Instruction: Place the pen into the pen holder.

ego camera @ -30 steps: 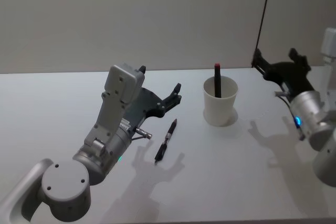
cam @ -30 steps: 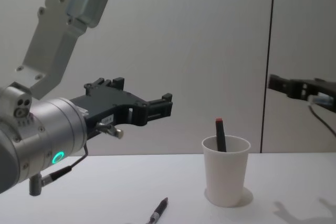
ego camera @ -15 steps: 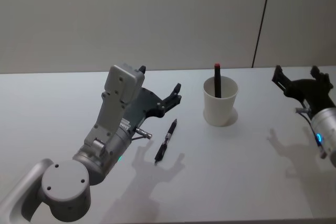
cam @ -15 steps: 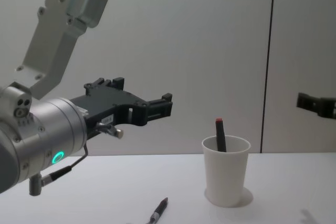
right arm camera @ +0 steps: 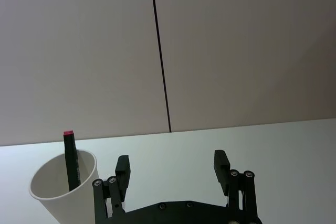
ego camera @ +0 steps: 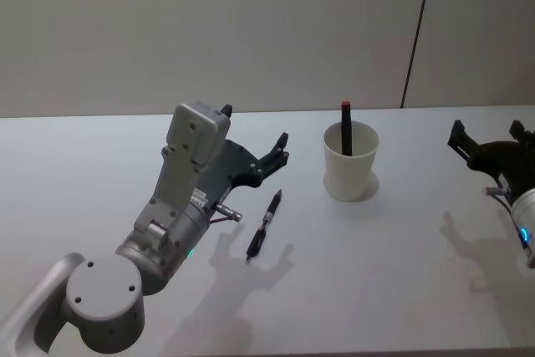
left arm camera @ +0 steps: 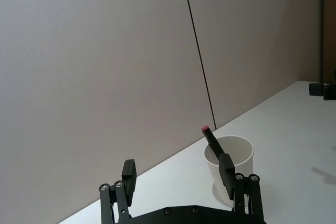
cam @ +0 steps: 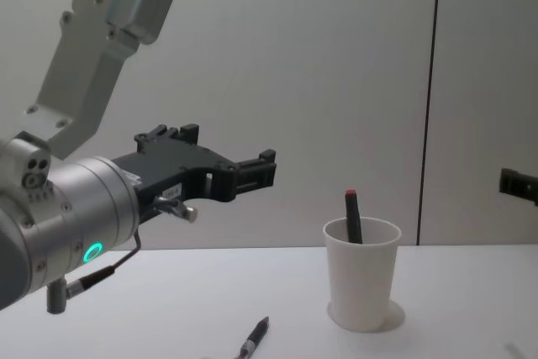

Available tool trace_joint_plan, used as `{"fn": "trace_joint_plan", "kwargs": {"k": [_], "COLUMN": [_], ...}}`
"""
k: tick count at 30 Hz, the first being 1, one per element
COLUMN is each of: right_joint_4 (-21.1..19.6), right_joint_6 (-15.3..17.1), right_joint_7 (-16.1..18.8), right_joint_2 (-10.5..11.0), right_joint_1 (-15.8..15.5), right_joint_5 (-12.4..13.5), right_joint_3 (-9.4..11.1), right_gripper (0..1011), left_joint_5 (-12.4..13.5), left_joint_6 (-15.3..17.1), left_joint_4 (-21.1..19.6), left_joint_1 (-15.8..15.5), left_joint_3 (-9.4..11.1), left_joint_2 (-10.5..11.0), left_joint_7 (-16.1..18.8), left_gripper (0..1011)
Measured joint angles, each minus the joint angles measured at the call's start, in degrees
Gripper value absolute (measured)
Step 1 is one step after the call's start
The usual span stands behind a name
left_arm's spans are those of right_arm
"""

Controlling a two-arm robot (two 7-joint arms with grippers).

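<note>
Left of the seemingly plain pen holder (ego camera: 351, 175) lies a dark pen (ego camera: 264, 225).

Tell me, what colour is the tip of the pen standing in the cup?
Red tip on a dark pen; the right wrist view shows it best.

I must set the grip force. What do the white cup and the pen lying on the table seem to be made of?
The pen holder looks like paper: matte white, tapered wall, rolled rim. The pen on the table looks like dark, smooth plastic; a paler band at its middle may be metal, but that is uncertain.
</note>
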Motion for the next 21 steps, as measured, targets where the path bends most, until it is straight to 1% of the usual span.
{"fn": "trace_joint_plan", "kwargs": {"k": [6,12,21], "right_joint_4": [-0.31,-0.5,-0.68], "right_joint_6": [0.22,0.35,0.43], "right_joint_7": [0.01,0.02,0.06], "right_joint_2": [0.27,0.44,0.57], "right_joint_1": [-0.45,-0.73,-0.96], "right_joint_5": [-0.15,-0.24,-0.31], "right_joint_3": [0.19,0.3,0.39], "right_gripper": [1001,1001,1001], "left_joint_5": [-0.2,-1.84,-5.15], "left_joint_6": [0.2,1.69,5.48], "left_joint_4": [0.07,0.5,2.38], "left_joint_1": [0.02,-0.07,-0.94], "left_joint_3": [-0.07,-0.42,-1.25], "left_joint_2": [-0.03,-0.14,-0.53], "left_joint_7": [-0.06,-0.51,-1.89], "left_gripper": [1003,1003,1003]}}
